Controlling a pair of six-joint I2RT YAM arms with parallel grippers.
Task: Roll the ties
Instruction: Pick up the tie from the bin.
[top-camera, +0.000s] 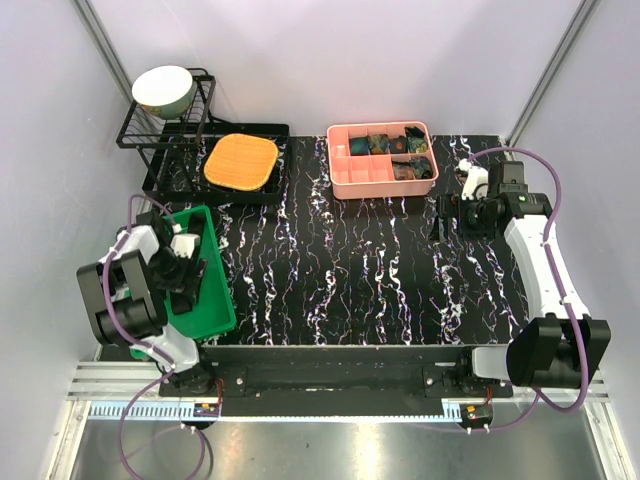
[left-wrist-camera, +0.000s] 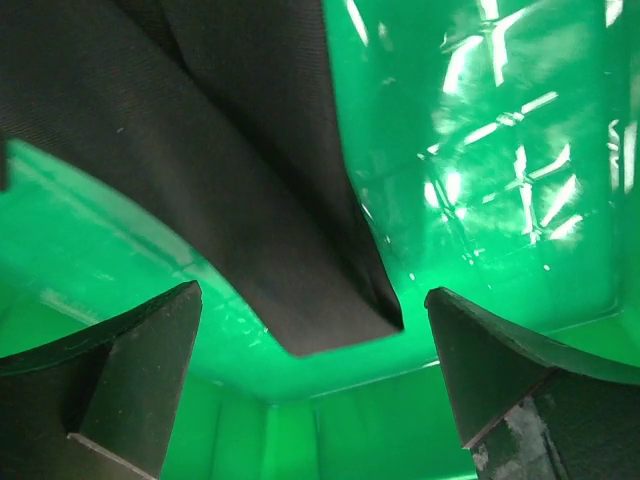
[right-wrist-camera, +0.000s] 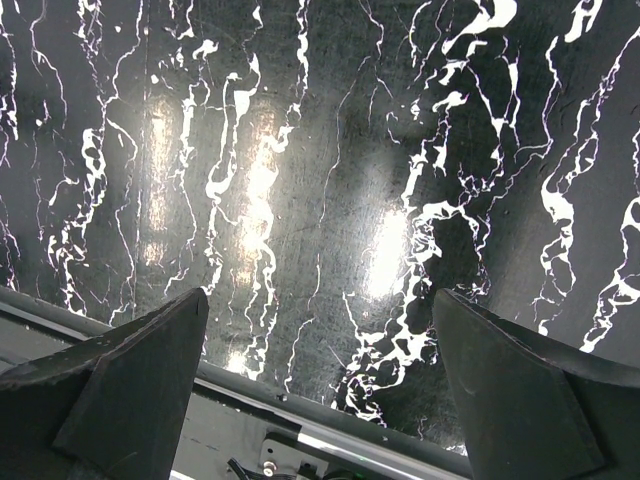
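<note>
A black tie (left-wrist-camera: 250, 200) lies in the green bin (left-wrist-camera: 480, 150), its end pointing at the bin's corner. My left gripper (left-wrist-camera: 312, 295) is open inside the bin just above that end, one finger on each side, not touching it. From above, the left gripper (top-camera: 185, 265) sits in the green bin (top-camera: 215, 315) at the table's left edge. Rolled ties (top-camera: 400, 165) with teal and brown patterning fill compartments of the pink tray (top-camera: 380, 128). My right gripper (right-wrist-camera: 320, 295) hangs open and empty over the black marbled table (right-wrist-camera: 300, 150), at the right side (top-camera: 440, 215).
A black wire rack (top-camera: 160, 130) with a pale bowl (top-camera: 164, 90) stands at the back left. Beside it an orange square pad (top-camera: 241, 161) rests on a black tray (top-camera: 270, 190). The table's near edge and metal rail (right-wrist-camera: 330, 440) lie below the right gripper.
</note>
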